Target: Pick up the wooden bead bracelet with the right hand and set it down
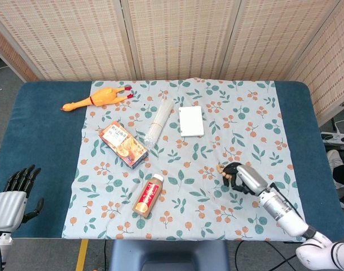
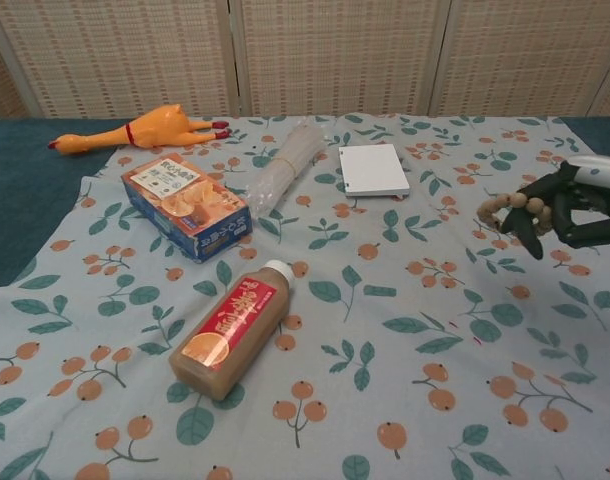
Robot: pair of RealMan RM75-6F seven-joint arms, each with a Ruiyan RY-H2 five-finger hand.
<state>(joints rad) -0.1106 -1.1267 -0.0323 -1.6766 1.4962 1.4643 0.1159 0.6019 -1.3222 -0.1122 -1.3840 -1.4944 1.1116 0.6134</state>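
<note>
1. Over the floral cloth point(image 1: 245, 113) on the desk's right side, we see our right hand point(image 2: 575, 212) carrying the wooden bead bracelet point(image 2: 512, 206) clear of the surface.
2. Its fingers point(image 2: 533, 232) curl through the loop, so the beads hang securely for setting down.
3. Our left hand point(image 1: 11, 197) idles empty, fingers spread, well away at the desk's edge.

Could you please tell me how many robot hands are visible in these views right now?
2. The left hand rests at the table's near left edge, fingers apart and holding nothing. The right hand is over the cloth's right side, holding the wooden bead bracelet.
</note>
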